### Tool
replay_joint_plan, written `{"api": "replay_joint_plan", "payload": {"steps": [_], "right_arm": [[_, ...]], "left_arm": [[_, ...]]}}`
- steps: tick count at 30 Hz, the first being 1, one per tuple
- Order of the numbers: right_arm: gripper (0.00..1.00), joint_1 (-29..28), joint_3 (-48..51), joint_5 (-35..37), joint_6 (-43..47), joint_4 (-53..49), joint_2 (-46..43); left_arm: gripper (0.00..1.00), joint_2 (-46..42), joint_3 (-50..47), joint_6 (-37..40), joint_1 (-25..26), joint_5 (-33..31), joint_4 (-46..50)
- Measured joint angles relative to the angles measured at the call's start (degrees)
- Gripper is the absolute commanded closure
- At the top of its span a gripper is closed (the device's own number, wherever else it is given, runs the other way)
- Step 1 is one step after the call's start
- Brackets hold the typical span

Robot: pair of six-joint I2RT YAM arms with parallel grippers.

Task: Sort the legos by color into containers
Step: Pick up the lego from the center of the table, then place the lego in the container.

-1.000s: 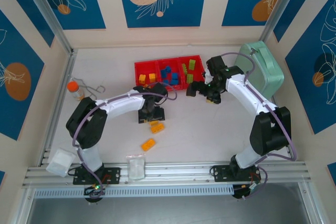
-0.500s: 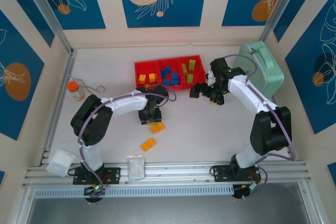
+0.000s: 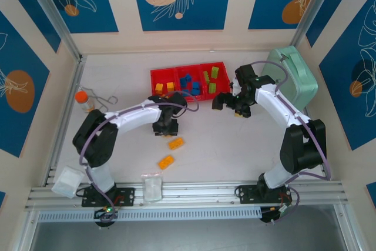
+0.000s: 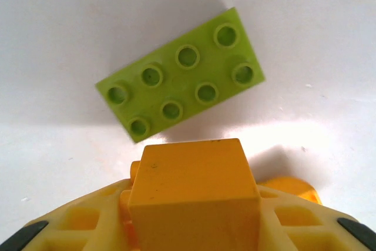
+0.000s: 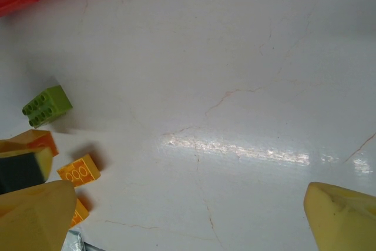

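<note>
Pinching an orange-yellow brick between its yellow fingers, the left pincer hangs low over the white table, just in front of the left end of the containers. Just beyond its tips a lime green brick with 8 studs lies flat and askew on the table. Whether it touches the held brick I cannot tell. The right pincer is spread wide with nothing between its tips, near the right front corner of the containers.

The containers are 3 joined red bins, set toward the back wall at mid-table. Orange-yellow pieces lie in the left bin, blue legos in the middle and green ones in the right. 2 more orange bricks lie loose on the table, nearer the front rail than the left pincer.

The stretch of table between the loose orange bricks and the right arm down to the front rail is bare, as is the surface under the right pincer. A mint-green case crowds the right wall beside the right arm. An orange-capped bottle stands by the left edge.

Any lettering on the studs is too small to read.
</note>
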State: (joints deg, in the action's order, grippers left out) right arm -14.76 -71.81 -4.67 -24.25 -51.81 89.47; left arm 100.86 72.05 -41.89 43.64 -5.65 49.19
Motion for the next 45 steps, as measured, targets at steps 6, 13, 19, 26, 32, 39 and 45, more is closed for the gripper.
{"api": "replay_joint_plan", "payload": {"steps": [6, 13, 19, 26, 32, 39, 45], "right_arm": [[0.0, -0.5, -2.6, -0.7, -1.2, -0.1, 0.0], [0.01, -1.8, -3.3, -0.4, -2.6, -0.3, -0.8], [0.01, -1.5, 0.3, 0.4, -3.3, -1.3, -6.4], [0.01, -1.6, 3.2, 0.3, -4.2, -1.6, -8.4], [0.01, -5.0, 3.7, 1.0, -5.4, -1.2, -7.9], [0.01, -8.2, 3.0, 3.0, -5.9, -0.9, -2.9], [0.01, -8.6, 1.0, 4.5, -6.3, -0.9, -2.0]], "left_arm": [[0.67, -2.8, 6.8, 7.5, -2.9, -1.8, 2.5], [0.66, 9.8, 29.6, 16.2, -11.8, -4.8, 6.8], [0.61, 22.8, 48.0, 20.9, -16.6, -6.6, 10.9], [0.61, 32.2, 58.6, 24.8, -17.1, -8.0, 13.5], [0.36, 38.1, 67.3, 28.0, -17.9, -9.0, 15.0], [0.01, 38.5, 70.0, 30.3, -18.7, -9.7, 15.6], [0.01, 32.4, 60.1, 31.3, -18.8, -4.7, 14.9]]}}
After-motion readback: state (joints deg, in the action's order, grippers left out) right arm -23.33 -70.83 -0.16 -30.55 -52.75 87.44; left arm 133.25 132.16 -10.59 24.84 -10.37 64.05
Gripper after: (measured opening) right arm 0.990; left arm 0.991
